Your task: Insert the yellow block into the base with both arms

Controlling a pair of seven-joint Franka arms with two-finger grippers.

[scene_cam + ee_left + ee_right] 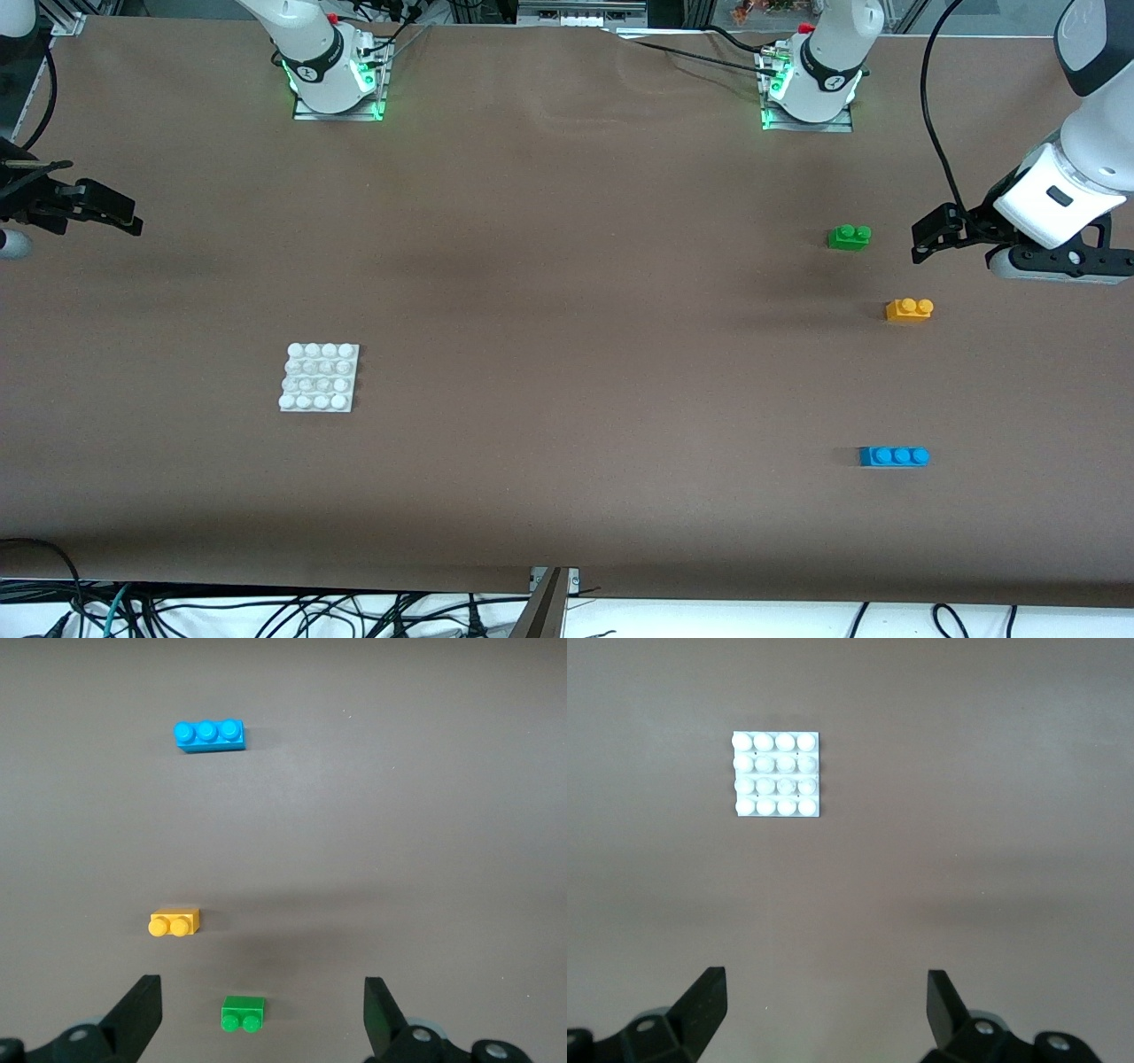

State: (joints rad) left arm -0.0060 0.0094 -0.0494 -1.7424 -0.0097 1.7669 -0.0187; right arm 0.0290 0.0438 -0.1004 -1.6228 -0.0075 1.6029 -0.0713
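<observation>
The yellow block (909, 309) (174, 922) lies studs up on the brown table toward the left arm's end. The white studded base (320, 377) (777, 774) lies flat toward the right arm's end, slightly nearer the front camera than the block. My left gripper (928, 237) (263, 992) hangs open and empty above the table beside the green brick, apart from the yellow block. My right gripper (128, 217) (826, 988) hangs open and empty over the table at the right arm's end, well away from the base.
A green two-stud brick (850, 237) (243, 1013) sits farther from the front camera than the yellow block. A blue three-stud brick (894, 456) (210, 734) sits nearer to it. Both arm bases (337, 75) (811, 89) stand along the table's back edge.
</observation>
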